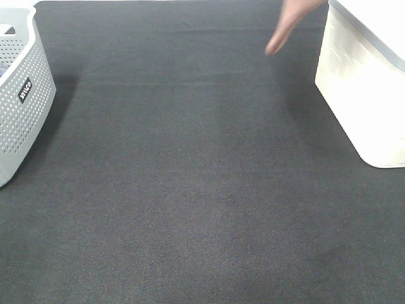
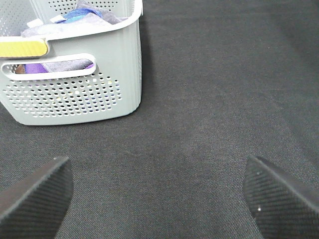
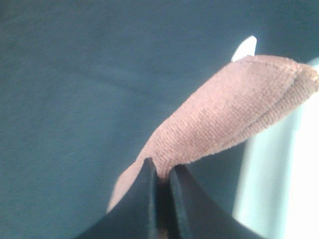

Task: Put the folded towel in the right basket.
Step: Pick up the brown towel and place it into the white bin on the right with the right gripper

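Pink towel (image 3: 224, 109) tight in right hand (image 3: 160, 175)

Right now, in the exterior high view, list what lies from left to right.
Grey perforated plastic basket → pink folded towel, hanging above the dark cloth → white plastic basket.

Soft even light; right basket (image 1: 357, 107) overexposed
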{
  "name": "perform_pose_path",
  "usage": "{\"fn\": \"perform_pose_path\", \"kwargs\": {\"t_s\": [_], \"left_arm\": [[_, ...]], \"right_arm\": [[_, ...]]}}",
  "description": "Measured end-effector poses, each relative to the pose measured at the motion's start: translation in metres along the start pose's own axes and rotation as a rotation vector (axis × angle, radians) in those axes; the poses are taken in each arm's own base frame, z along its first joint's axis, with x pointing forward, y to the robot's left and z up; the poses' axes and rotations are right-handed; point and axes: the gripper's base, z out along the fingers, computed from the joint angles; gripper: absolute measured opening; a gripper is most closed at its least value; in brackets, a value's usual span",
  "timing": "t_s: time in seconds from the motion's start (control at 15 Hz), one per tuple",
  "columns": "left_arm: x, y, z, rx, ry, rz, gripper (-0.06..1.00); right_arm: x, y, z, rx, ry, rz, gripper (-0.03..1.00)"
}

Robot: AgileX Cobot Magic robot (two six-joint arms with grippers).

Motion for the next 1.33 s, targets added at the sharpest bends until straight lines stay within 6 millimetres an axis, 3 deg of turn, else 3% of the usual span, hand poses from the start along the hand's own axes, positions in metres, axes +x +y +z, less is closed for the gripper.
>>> {"fn": "perform_pose_path", "kwargs": {"t_s": [0.07, 0.4, 0.6, 0.93, 1.07, 1.13, 1.33], "left_arm": [[0.0, 0.0, 0.0, 0.0, 0.0, 0.0, 0.88], [0.0, 0.0, 0.0, 0.0, 0.0, 0.0, 0.88], [0.0, 0.0, 0.0, 0.0, 0.0, 0.0, 0.88], [0.0, 0.0, 0.0, 0.0, 0.0, 0.0, 0.88], [0.0, 0.0, 0.0, 0.0, 0.0, 0.0, 0.88], [0.0, 0.0, 0.0, 0.0, 0.0, 0.0, 0.88], [0.0, 0.0, 0.0, 0.0, 0.0, 0.0, 0.88]], "right_arm": [[0.001, -0.028, -0.014, 0.042, -0.021, 0.053, 0.01], [0.024, -0.133, -0.044, 0.163, -0.055, 0.265, 0.01], [0.042, -0.175, -0.037, 0.173, -0.038, 0.365, 0.01], [0.065, -0.198, 0.015, 0.147, 0.062, 0.441, 0.02], [0.07, -0.201, 0.024, 0.152, 0.085, 0.476, 0.15], [0.07, -0.201, 0.024, 0.152, 0.085, 0.476, 0.15], [0.07, -0.201, 0.024, 0.164, 0.084, 0.525, 0.51]]}}
